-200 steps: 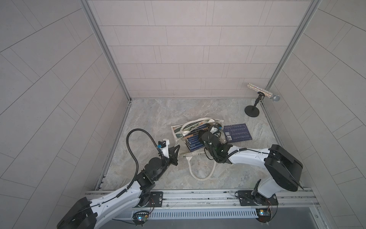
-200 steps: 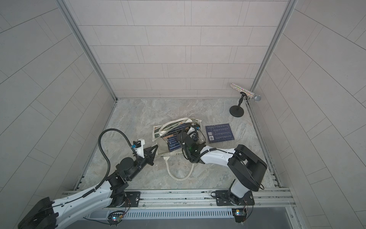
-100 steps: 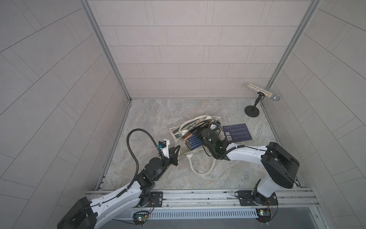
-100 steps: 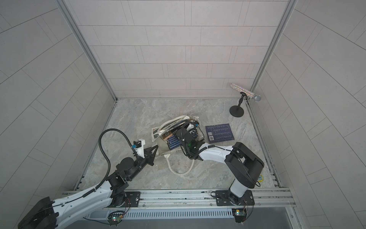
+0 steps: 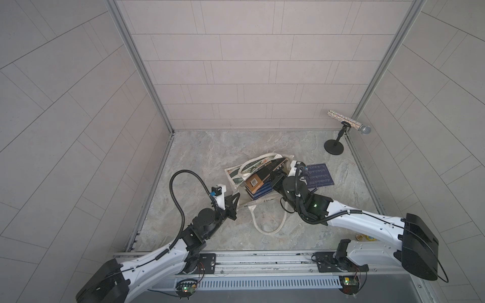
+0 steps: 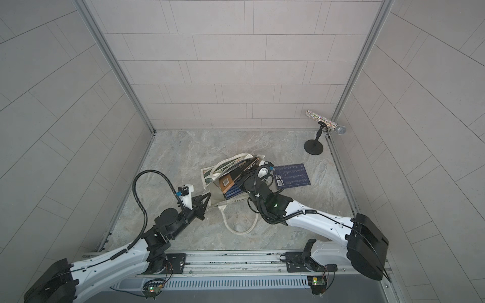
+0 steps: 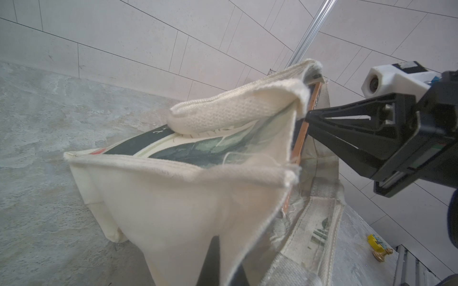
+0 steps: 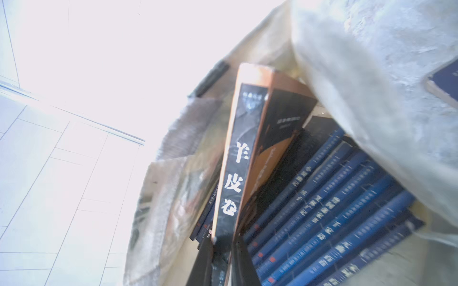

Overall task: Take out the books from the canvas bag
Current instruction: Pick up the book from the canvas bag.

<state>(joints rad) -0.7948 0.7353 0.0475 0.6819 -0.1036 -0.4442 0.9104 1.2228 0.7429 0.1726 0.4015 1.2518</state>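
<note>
With left gripper (image 5: 235, 196) pinching canvas bag (image 5: 233, 175) rim, right gripper (image 8: 223, 247) pinching black-brown book (image 8: 235, 161): draw straight out the mouth, 1 book only.

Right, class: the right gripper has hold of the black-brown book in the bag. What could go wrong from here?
1. The right gripper pinches the black-brown book at one end only. Since the book is tilted, it may twist or slip free.
2. The rope handle lies just outside the mouth of the canvas bag beside that book. It might snag and tug fabric from the shut left gripper.
3. The navy books underneath could be dragged along.
</note>
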